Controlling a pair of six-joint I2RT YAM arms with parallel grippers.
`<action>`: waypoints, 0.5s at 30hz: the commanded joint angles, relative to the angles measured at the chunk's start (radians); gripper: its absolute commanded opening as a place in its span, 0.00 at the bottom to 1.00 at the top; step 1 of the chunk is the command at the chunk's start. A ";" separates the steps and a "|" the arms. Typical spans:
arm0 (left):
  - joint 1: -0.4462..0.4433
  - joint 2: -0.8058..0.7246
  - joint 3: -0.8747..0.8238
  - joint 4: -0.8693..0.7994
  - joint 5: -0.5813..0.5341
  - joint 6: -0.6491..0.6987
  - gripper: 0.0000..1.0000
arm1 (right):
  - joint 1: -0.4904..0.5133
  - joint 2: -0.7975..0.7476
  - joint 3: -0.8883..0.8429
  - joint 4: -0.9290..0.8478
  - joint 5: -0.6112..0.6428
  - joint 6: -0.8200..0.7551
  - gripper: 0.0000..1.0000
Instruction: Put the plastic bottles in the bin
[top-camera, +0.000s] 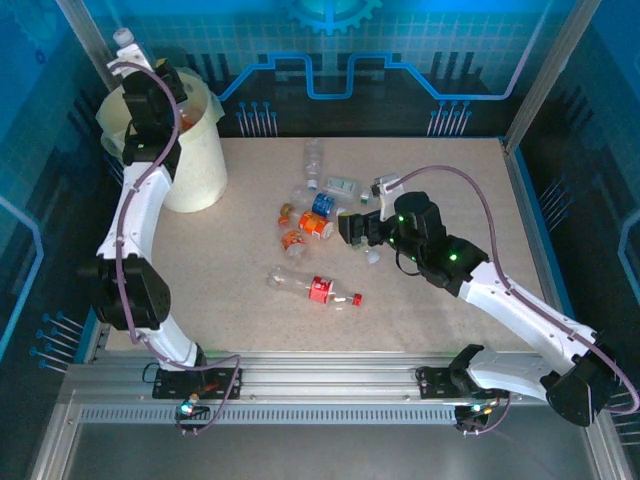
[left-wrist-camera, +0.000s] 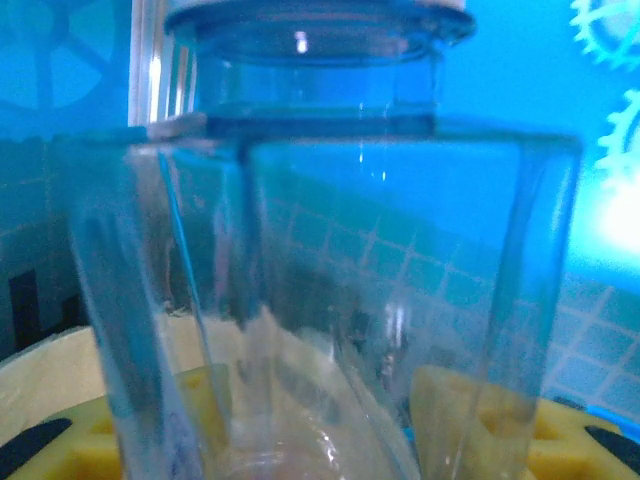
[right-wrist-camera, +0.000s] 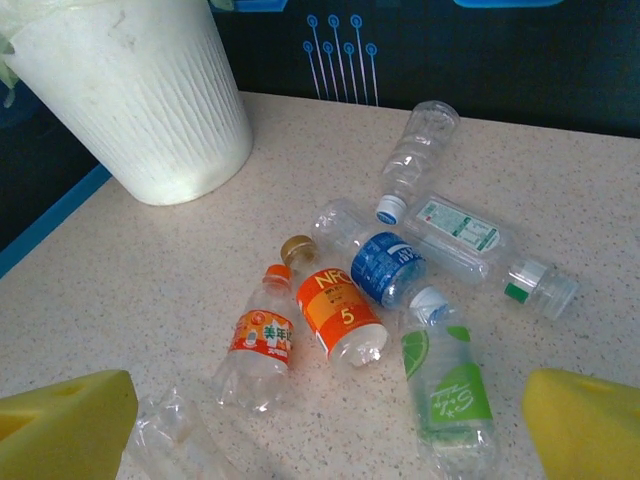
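Overhead: left gripper (top-camera: 140, 70) opens to release a clear bottle (top-camera: 124, 40) over the far-left bin (top-camera: 200, 150); right gripper (top-camera: 345, 228) gapes beside loose bottles (top-camera: 315, 225) at centre.
Left wrist: bottle walls close up, yellow fingers (left-wrist-camera: 470, 420) below.
Right wrist: orange, blue, green labels (right-wrist-camera: 340, 310) readable.

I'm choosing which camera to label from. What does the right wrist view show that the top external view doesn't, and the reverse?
Right wrist view: label detail, such as the 5 on the orange-labelled bottle and the lime on the green-labelled bottle, with the right gripper's jaws open at the bottom corners. Top external view: the left gripper opening to release a clear bottle up by the bin, plus a red-labelled bottle lying apart, nearer the arms. Shared: the bin, the table and the bottle cluster.
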 joint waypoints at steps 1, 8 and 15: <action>0.015 0.028 0.001 0.073 -0.058 -0.021 0.48 | 0.011 -0.028 0.024 -0.032 0.019 0.024 1.00; 0.027 0.082 -0.020 0.042 -0.057 -0.064 0.51 | 0.011 -0.048 0.009 -0.055 0.040 0.040 1.00; 0.027 0.067 -0.071 0.031 -0.040 -0.066 0.56 | 0.008 -0.060 -0.003 -0.058 0.056 0.058 1.00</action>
